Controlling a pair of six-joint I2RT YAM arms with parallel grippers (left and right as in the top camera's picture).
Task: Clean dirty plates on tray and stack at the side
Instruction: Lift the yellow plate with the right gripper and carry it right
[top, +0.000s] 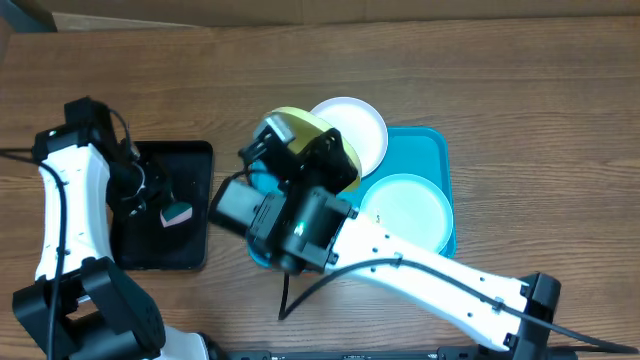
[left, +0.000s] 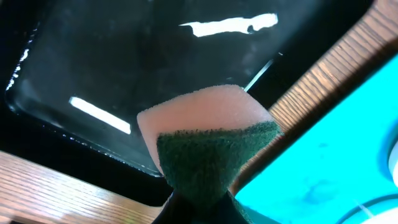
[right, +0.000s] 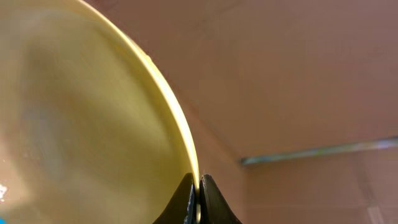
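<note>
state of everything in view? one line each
left gripper: shut on sponge, over black tray
right gripper: shut on yellow-green plate rim
yellow-green plate: held up, tilted
white plate: lying on turquoise tray, free
mint plate: flat on turquoise tray, free
sponge: pinched at green side

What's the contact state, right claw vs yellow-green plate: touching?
Touching. The right wrist view shows the right claw closed on the rim of the yellow-green plate, the edge pinched between both fingers with no gap.
</note>
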